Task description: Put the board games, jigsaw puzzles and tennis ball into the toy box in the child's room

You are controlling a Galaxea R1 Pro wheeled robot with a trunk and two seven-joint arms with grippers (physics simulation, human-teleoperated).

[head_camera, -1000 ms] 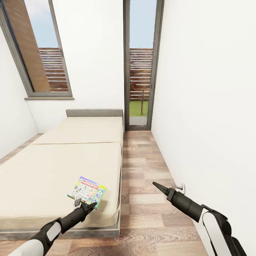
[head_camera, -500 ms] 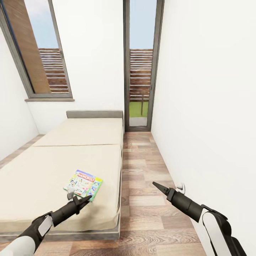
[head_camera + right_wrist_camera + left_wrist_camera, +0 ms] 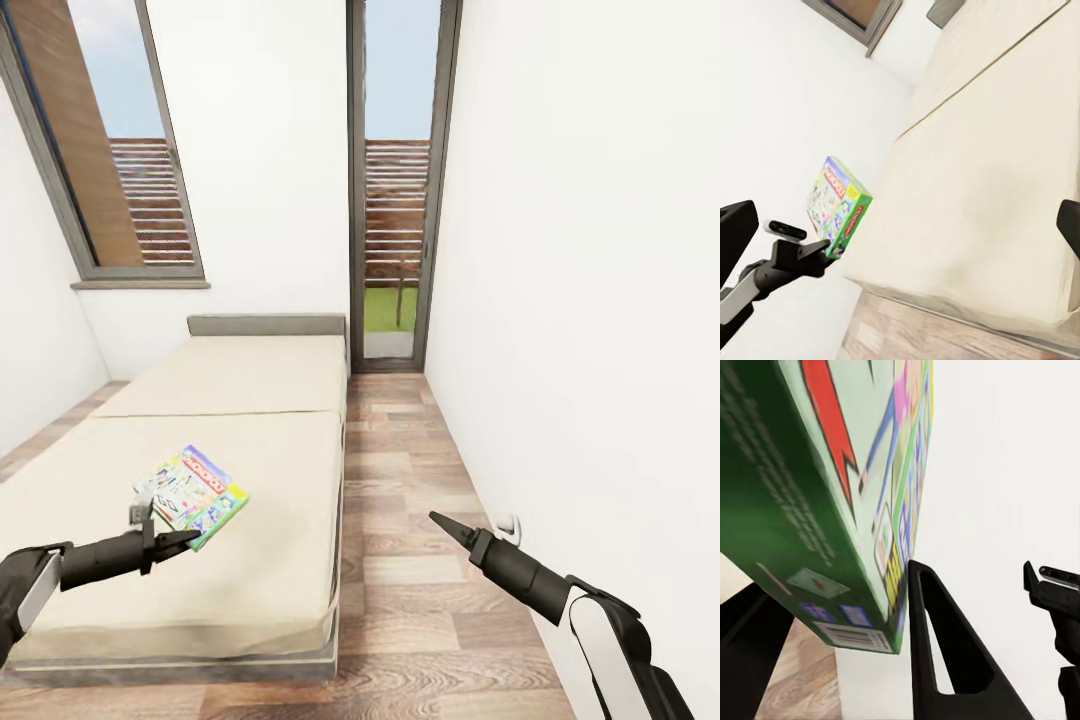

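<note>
item: flat colourful cardboard board game [image 3: 192,495] with green edges, lower left of frame, clamped in our left hand [image 3: 178,541] above the cream-mattressed bed [image 3: 250,400]. right hand [image 3: 437,521]: fingers wide apart.

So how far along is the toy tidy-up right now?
In hand: the left gripper holds one board game by its edge, lifted over the bed. The right gripper is free over the floor. Left: carrying this game to the toy box; the other toys can't be judged from here.
</note>
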